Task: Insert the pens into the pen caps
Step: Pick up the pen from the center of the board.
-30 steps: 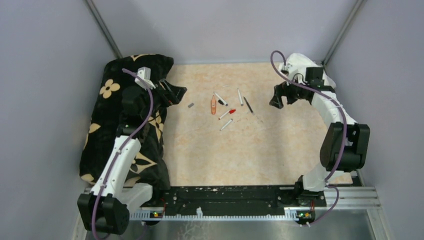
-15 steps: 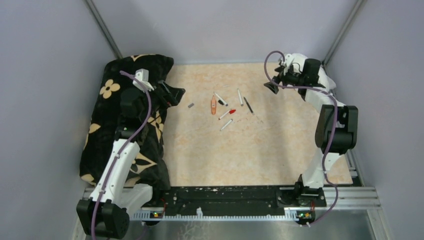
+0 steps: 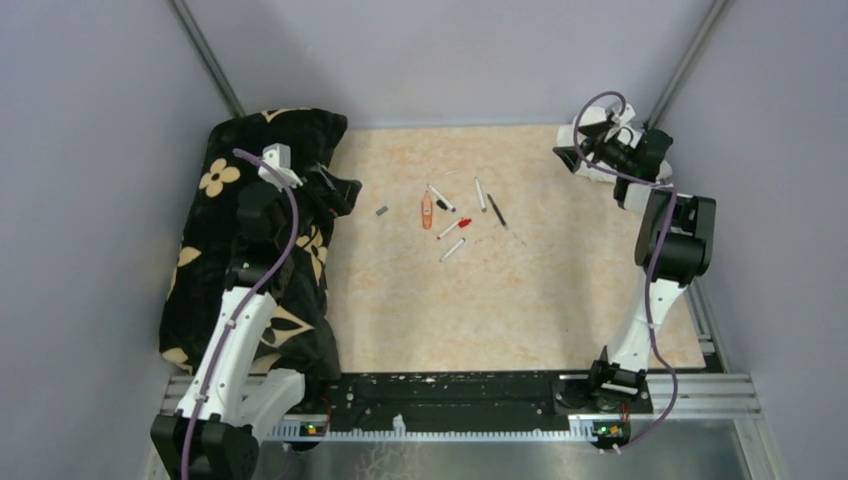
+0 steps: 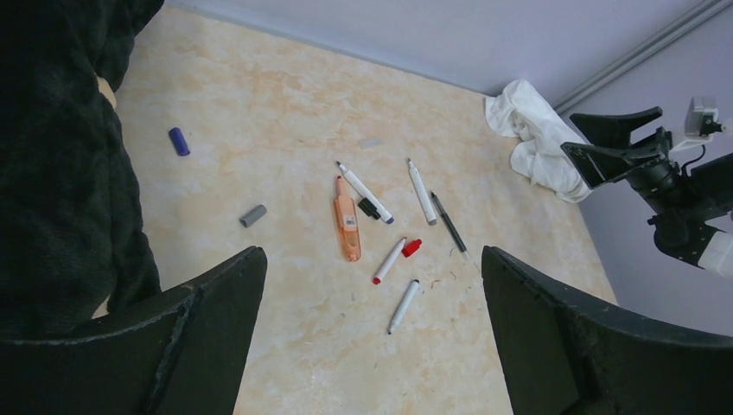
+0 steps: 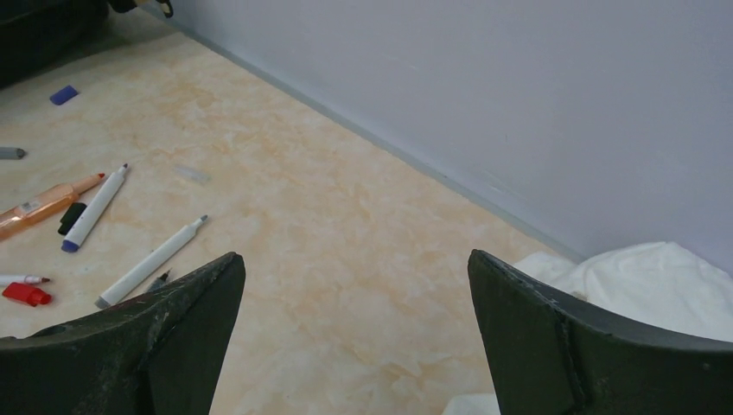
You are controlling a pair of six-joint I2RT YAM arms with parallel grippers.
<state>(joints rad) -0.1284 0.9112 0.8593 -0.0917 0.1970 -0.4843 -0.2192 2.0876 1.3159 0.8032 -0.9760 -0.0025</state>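
Marbled beige tabletop (image 3: pixel 520 300), grey walls around. Black flower-print cushion (image 3: pixel 230 170) at left edge. I read left gripper (image 3: pixel 342 190) and right gripper (image 3: pixel 566 160) as wide open, empty, well apart from pens (image 4: pixel 391 259). Pens scattered mid-table, uncapped. Pen caps (image 4: pixel 252 215) loose nearby: grey, blue, red, black. My judgement: nothing inserted yet. Orange highlighter (image 4: pixel 347 226) label unreadable.

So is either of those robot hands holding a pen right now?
No: the left gripper and the right gripper both stand open and empty, while the pens lie on the table.
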